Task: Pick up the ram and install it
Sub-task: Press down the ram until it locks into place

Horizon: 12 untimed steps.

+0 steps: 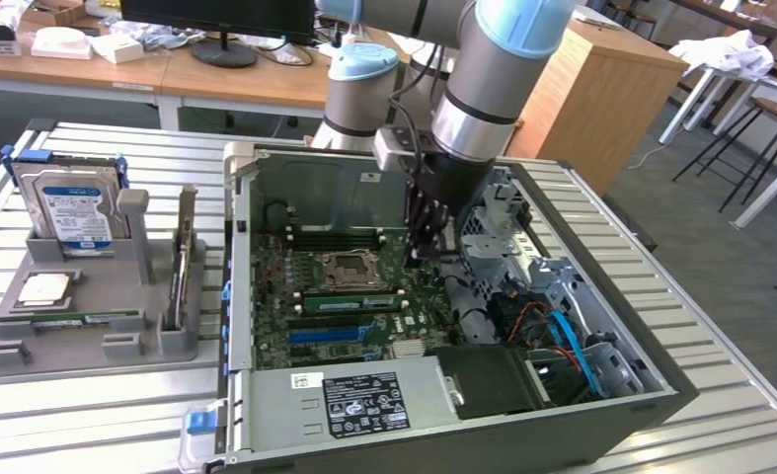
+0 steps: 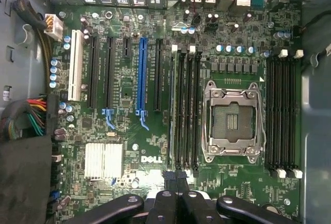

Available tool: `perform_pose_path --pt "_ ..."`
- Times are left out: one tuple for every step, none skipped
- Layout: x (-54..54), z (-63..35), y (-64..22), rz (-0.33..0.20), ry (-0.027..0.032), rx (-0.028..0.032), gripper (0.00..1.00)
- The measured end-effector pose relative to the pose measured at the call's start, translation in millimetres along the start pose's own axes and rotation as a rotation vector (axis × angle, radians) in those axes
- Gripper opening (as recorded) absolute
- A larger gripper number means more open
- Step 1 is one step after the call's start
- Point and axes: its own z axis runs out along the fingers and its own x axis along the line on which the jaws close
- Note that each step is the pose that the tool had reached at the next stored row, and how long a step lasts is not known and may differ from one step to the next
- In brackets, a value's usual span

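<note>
A long green ram stick (image 1: 349,301) lies along a memory slot just beside the empty CPU socket (image 1: 349,269) on the motherboard, inside the open computer case (image 1: 652,385). My gripper (image 1: 427,249) hangs low inside the case, at the end of the memory slots on the exterior view's right. In the wrist view the gripper (image 2: 176,178) is shut, its black fingertips pressed together with nothing visible between them, just off the end of the slot bank (image 2: 186,110) next to the socket (image 2: 231,120).
A grey holder tray (image 1: 6,360) stands at the exterior view's left with a hard drive (image 1: 75,209), a silver CPU chip (image 1: 45,288), a flat green stick (image 1: 79,319) and an upright card (image 1: 182,259). Drive cage, cables and power supply (image 1: 361,400) crowd the case.
</note>
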Motion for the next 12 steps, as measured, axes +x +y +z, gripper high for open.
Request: perform_pose_path --pt "0.0 0.7 0.0 0.0 0.0 0.0 0.1" --pt "0.1 1.4 -0.1 0.0 0.0 0.0 0.1" --pt "0.1 2.1 -0.1 0.0 0.0 0.0 0.1" --pt "0.1 2.8 -0.2 0.0 0.0001 0.0 0.1" --pt "0.1 3.5 -0.2 0.0 0.0001 0.0 0.1" --pt "0.1 4.3 -0.3 0.0 0.0 0.0 0.1" --pt "0.1 4.9 -0.3 0.0 0.0 0.0 0.1" --pt "0.1 5.6 -0.3 0.0 0.0 0.0 0.1" --pt "0.2 6.3 -0.4 0.0 0.0 0.0 0.1" --pt "0.2 7.0 -0.4 0.0 0.0 0.0 0.1" --pt "0.2 7.7 -0.4 0.0 0.0 0.0 0.1" --pt "0.2 8.4 -0.5 0.0 0.0 0.0 0.1"
